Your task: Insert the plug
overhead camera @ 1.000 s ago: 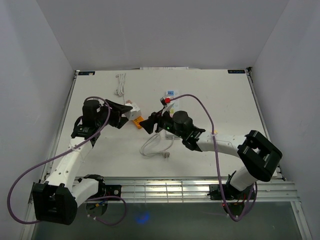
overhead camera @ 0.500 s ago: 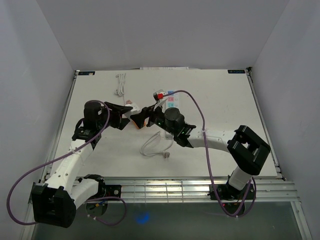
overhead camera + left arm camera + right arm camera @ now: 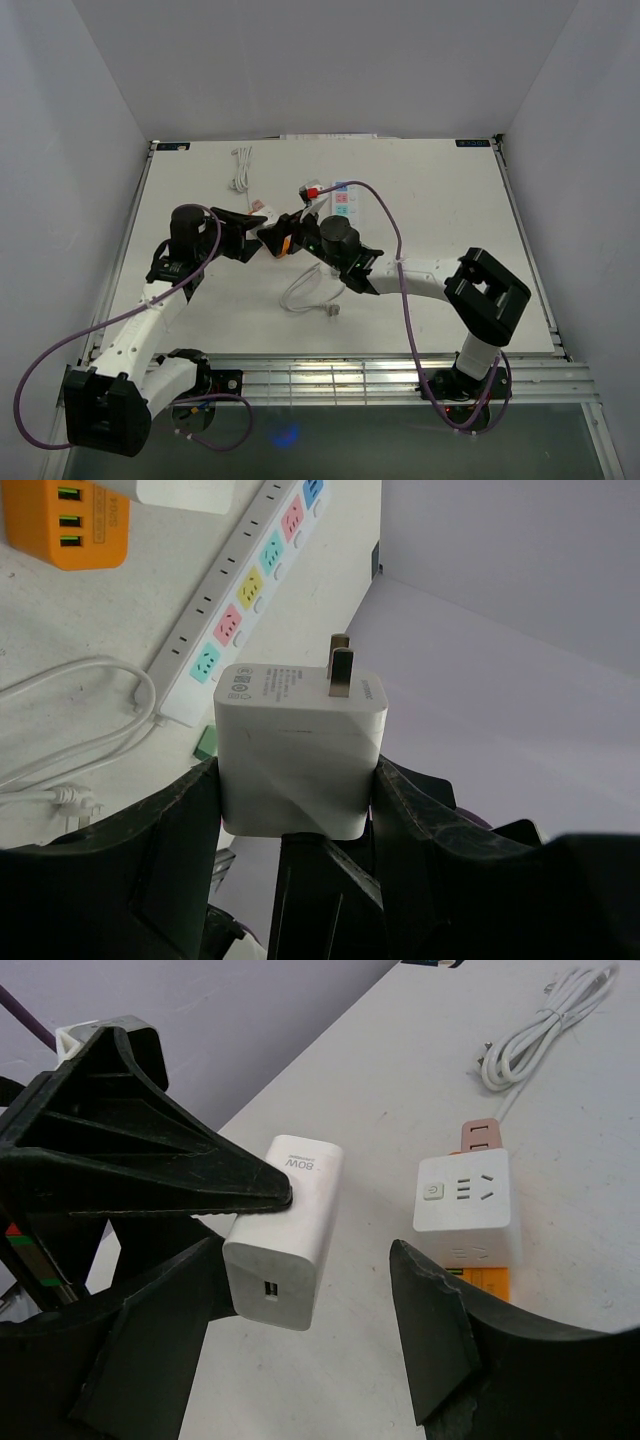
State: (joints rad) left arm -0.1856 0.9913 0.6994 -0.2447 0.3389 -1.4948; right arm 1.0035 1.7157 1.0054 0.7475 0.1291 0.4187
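Note:
My left gripper (image 3: pixel 300 825) is shut on a white charger plug (image 3: pixel 300 750), its two prongs (image 3: pixel 340 670) pointing away from the wrist. In the right wrist view the charger (image 3: pixel 285 1230) hangs above the table, pinched by the left gripper's black fingers (image 3: pixel 150 1160). My right gripper (image 3: pixel 310 1290) is open, its jaws wide on either side of the charger's USB end, not closed on it. A white cube socket on an orange base (image 3: pixel 465 1210) sits just beyond. In the top view both grippers (image 3: pixel 252 232) (image 3: pixel 285 240) meet at the table's left centre.
A white power strip with coloured sockets (image 3: pixel 250 590) lies to the right (image 3: pixel 342 200). A coiled white cable (image 3: pixel 240 168) lies at the back left. A loose white cable (image 3: pixel 310 292) lies near the front. The right arm's purple cable arches overhead.
My right arm has swung left until its open gripper flanks the charger held by my left gripper. The left gripper has barely moved.

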